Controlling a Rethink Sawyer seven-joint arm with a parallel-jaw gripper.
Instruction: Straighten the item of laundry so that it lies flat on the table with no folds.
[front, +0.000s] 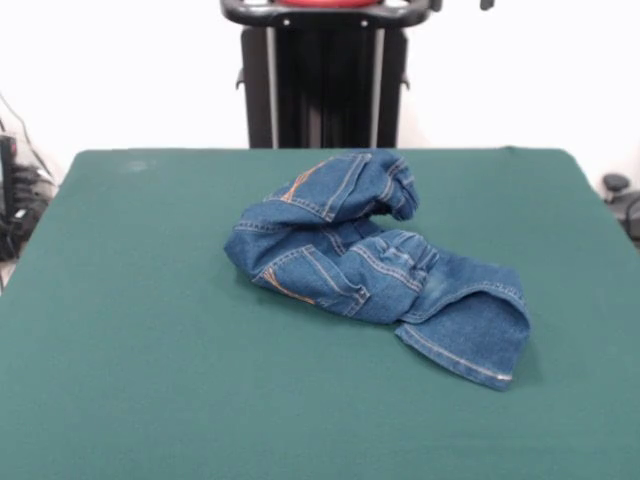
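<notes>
Crumpled jeans on the green table, gripper fingertips just showing.

The gripper's fingertips just show at the top, right of centre; only the black pedestal (325, 75) stands at the far edge. The jeans (370, 262) lie bunched near the middle of the table (130, 340), waist part folded over itself, orange stitching and pockets showing, one hemmed leg end flopped toward the near right.

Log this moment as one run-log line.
jeans: crumpled heap, folded over, one leg end splayed toward camera | table: jeans near its middle | tool: fingertips just in view at the top | pedestal: far side | task: not done
</notes>
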